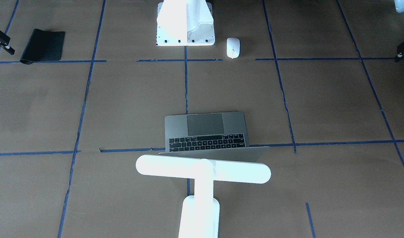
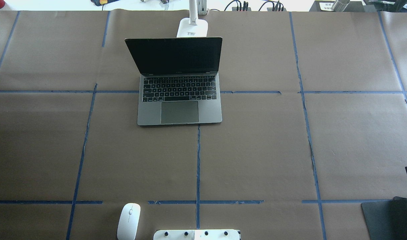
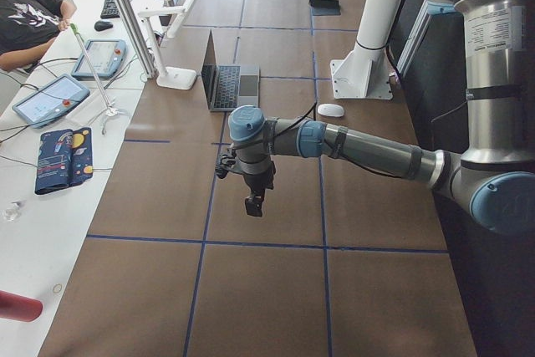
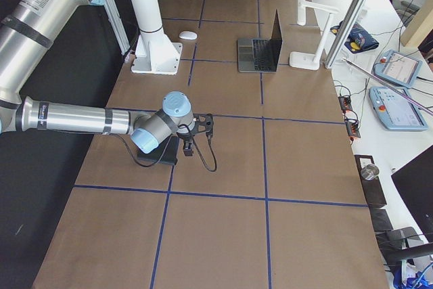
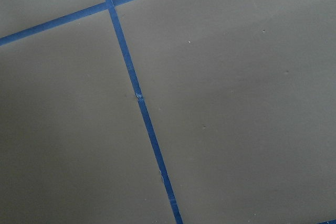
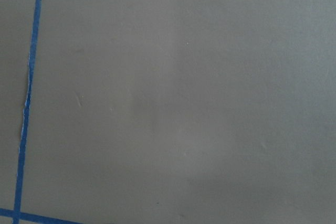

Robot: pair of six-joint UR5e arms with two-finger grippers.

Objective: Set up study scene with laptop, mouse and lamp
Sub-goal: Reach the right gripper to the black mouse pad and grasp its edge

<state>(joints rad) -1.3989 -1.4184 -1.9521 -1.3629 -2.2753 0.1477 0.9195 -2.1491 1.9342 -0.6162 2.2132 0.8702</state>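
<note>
The grey laptop (image 2: 179, 100) stands open at mid-table, its dark screen facing the robot; it also shows in the front view (image 1: 205, 132). The white T-shaped lamp (image 1: 202, 173) stands just behind the lid, with its base in the overhead view (image 2: 192, 27). The white mouse (image 2: 128, 221) lies near the robot's base, on its left side, and shows in the front view (image 1: 233, 48). My left gripper (image 3: 253, 204) hangs over bare paper far to the left. My right gripper (image 4: 188, 150) hangs at the black mat's edge. I cannot tell whether either is open or shut. Both wrist views show only paper and tape.
The white boxy pedestal (image 1: 185, 28) with bolt holes stands at the robot's side. A black soft mat (image 1: 43, 45) lies on the robot's right, also in the overhead view (image 2: 388, 218). Blue tape lines (image 2: 198, 160) grid the brown paper. Tablets (image 3: 52, 98) lie past the far edge.
</note>
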